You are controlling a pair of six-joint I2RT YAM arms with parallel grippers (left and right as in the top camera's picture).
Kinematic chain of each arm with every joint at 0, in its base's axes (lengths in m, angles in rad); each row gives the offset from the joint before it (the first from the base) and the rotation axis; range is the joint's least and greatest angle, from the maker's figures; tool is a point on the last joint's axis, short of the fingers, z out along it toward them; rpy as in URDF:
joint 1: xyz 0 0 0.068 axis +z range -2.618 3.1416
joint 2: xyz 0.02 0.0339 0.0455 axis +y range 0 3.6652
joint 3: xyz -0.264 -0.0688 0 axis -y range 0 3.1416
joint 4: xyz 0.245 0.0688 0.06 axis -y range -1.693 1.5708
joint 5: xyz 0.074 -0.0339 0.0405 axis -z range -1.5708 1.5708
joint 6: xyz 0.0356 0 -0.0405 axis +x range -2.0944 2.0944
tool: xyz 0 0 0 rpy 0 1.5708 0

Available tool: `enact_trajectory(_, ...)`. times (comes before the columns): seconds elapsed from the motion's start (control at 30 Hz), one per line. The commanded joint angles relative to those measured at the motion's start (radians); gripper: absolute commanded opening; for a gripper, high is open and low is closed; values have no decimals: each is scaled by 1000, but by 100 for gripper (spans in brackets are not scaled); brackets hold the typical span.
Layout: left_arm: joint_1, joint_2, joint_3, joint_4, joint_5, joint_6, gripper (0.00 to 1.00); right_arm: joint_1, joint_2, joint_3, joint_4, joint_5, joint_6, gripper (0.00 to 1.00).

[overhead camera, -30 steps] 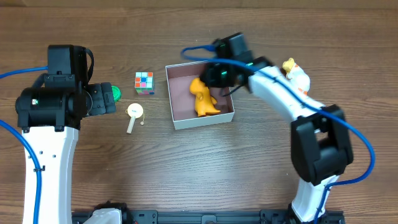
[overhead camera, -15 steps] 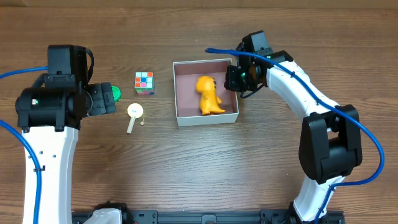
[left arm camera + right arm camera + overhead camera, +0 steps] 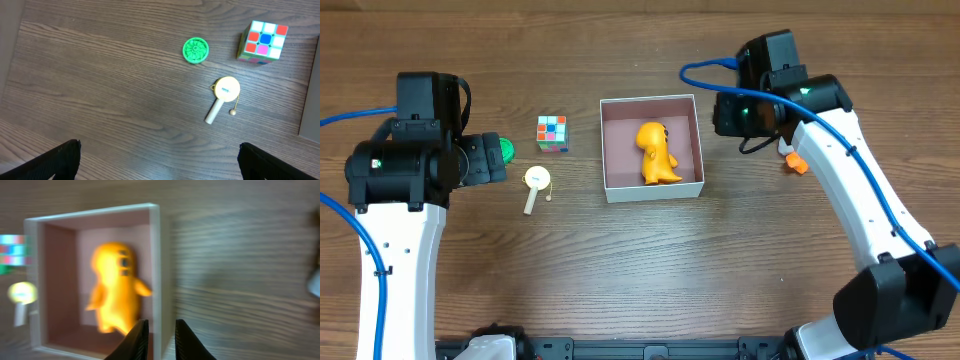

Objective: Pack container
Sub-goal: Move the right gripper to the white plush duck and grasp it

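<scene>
The container (image 3: 655,192) is a shallow white box with a pink inside, in the middle of the table. A yellow dinosaur toy (image 3: 655,152) lies in it. My right gripper (image 3: 723,114) hovers just right of the box's right wall, clear of it. In the right wrist view its jaws (image 3: 161,330) stand a narrow gap apart with nothing gripped; the container wall (image 3: 156,255) and the yellow toy (image 3: 116,287) show beyond them, blurred. My left gripper (image 3: 159,147) is wide open over bare wood at the left.
A colour cube (image 3: 552,132) (image 3: 262,42), a green disc (image 3: 195,50) and a small white handled drum (image 3: 536,185) (image 3: 224,95) lie left of the box. An orange and white toy (image 3: 795,160) peeks out from under the right arm.
The right gripper dragged the container a little to the right, then parted its jaws and drew back to the right. The container now stays put. The left arm has not moved.
</scene>
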Motion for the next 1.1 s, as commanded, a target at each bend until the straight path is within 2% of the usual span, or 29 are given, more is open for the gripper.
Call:
enact_trajectory(0.0,5,4,3,2,-14,-7,100,-8,52,-60,-2,80,46,20)
enact_trajectory(0.17,5,4,3,2,-14,-7,100,-6,90,-152,22,60,95,19)
enact_trajectory(0.2,5,4,3,2,-14,-7,100,-6,90,-164,24,47,95,17)
enact_trajectory(0.3,5,4,3,2,-14,-7,100,2,90,-178,18,-38,93,15)
enact_trajectory(0.6,5,4,3,2,-14,-7,100,137,90,-178,63,-79,92,15)
enact_trajectory(0.7,5,4,3,2,-14,-7,100,138,90,-178,71,-42,130,14)
enact_trajectory(0.87,5,4,3,2,-14,-7,100,105,81,-92,5,157,131,15)
enact_trajectory(0.97,5,4,3,2,-14,-7,100,47,75,-5,-16,215,131,34)
enact_trajectory(1.0,5,4,3,2,-14,-7,100,16,75,10,-8,227,126,44)
enact_trajectory(1.03,5,4,3,2,-14,-7,100,-25,75,12,14,226,109,60)
enact_trajectory(1.07,5,4,3,2,-14,-7,100,-55,75,11,27,222,85,67)
